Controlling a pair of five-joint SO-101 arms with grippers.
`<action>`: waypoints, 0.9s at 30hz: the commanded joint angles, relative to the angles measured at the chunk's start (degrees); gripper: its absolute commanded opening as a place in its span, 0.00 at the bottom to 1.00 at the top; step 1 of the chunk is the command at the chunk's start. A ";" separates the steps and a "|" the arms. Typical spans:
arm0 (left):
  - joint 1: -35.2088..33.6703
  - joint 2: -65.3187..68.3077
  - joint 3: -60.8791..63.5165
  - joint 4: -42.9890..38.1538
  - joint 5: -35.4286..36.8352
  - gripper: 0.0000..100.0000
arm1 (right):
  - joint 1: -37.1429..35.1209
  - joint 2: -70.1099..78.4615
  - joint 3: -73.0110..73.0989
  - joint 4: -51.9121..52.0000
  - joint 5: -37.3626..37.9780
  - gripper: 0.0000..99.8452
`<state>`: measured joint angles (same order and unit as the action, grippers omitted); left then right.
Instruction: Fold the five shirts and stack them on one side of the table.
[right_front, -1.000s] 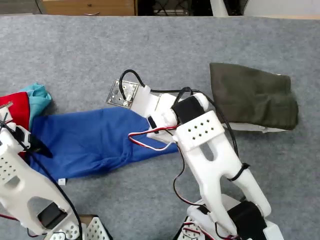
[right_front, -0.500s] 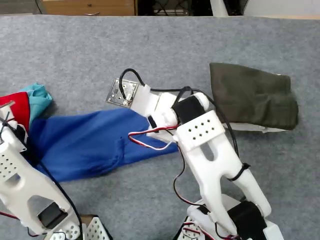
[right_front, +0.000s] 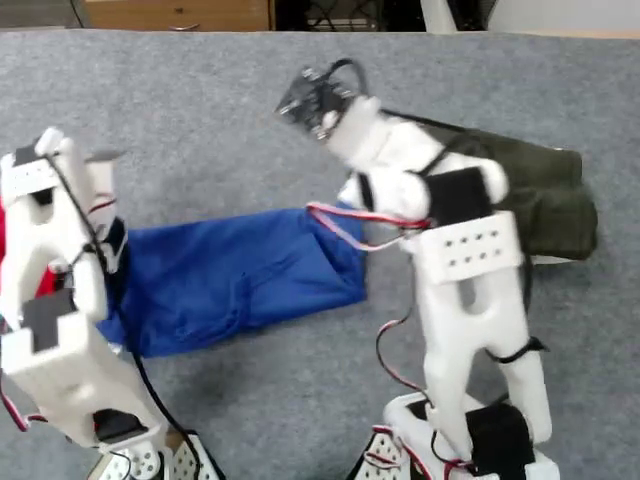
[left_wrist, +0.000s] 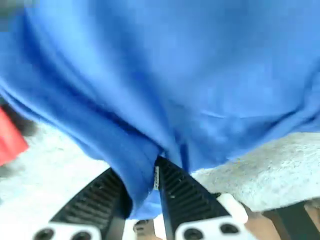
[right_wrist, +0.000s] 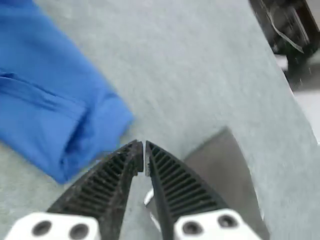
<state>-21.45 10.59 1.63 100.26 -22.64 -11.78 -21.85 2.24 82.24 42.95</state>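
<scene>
Pinching the blue shirt (left_wrist: 165, 75), left hand (left_wrist: 155, 162); right hand (right_wrist: 144, 145) (pressed together) over grey table (right_wrist: 200, 65).

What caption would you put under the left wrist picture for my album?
Left gripper pinches a fold of the blue shirt over the table.

my table (right_front: 200, 90): grey felt cover, evenly lit | upper left edge: wooden drawer unit (right_front: 180, 14) | top centre: dark gap (right_front: 300, 14) | upper right: white panel (right_front: 545, 14)
</scene>
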 joint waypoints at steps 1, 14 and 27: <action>6.73 -8.88 0.04 0.62 5.27 0.03 | 4.04 -4.18 -5.05 7.74 5.54 0.01; 35.21 -10.90 -4.88 -2.73 22.59 0.03 | 23.91 -13.49 -7.16 11.25 15.30 0.01; 51.21 -7.91 -5.76 -15.38 22.68 0.03 | 25.76 -13.32 -5.23 5.89 15.82 0.01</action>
<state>27.69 2.59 -0.57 86.37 -0.48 13.36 -34.15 -3.03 89.98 58.59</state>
